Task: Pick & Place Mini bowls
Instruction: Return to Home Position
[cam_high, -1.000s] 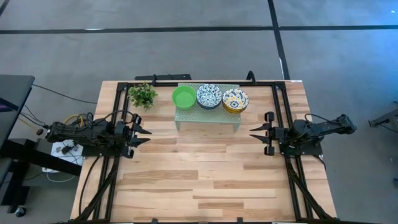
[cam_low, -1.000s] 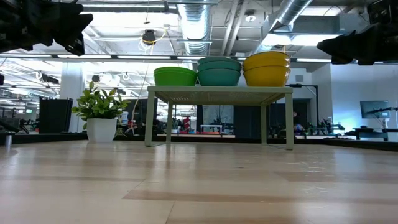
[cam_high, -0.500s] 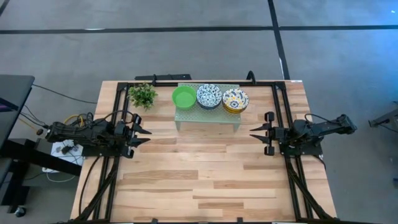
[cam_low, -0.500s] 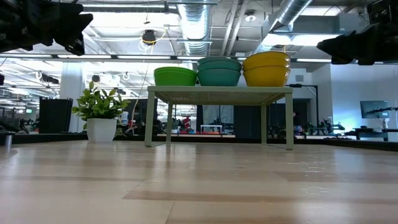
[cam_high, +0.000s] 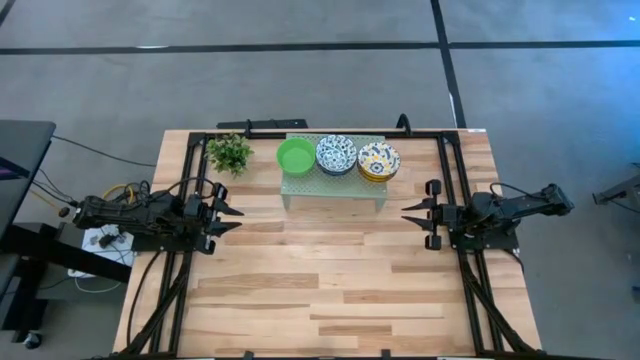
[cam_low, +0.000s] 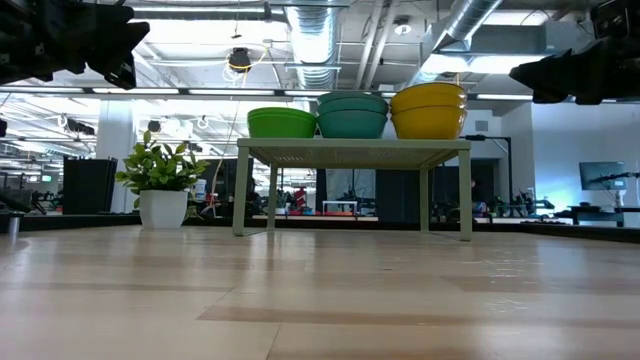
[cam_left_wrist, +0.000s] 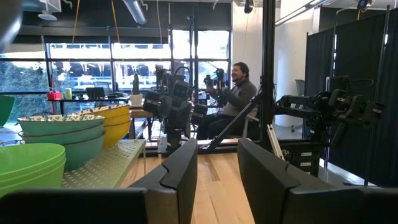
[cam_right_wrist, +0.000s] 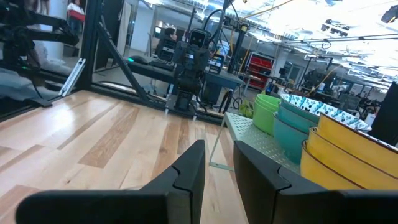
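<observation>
The mini bowls sit in three stacks on a pale green perforated rack (cam_high: 332, 178) at the table's far middle: plain green (cam_high: 295, 155), white with blue pattern (cam_high: 336, 155), yellow-and-blue (cam_high: 378, 160). In the low view the stacks show as green (cam_low: 282, 122), teal (cam_low: 352, 115) and yellow (cam_low: 428, 110) on the rack top (cam_low: 355, 150). My left gripper (cam_high: 232, 218) hovers at the table's left side, open, pointing right with nothing between its fingers (cam_left_wrist: 217, 146). My right gripper (cam_high: 410, 213) hovers at the right side, open, pointing left, holding nothing (cam_right_wrist: 219, 149).
A small potted plant (cam_high: 230, 153) stands left of the rack. Black frame rails (cam_high: 450, 170) run along the table's left, right and far edges. Bare wood (cam_high: 320, 270) stretches between the arms and toward the near edge. A person (cam_left_wrist: 235, 99) sits beyond the table.
</observation>
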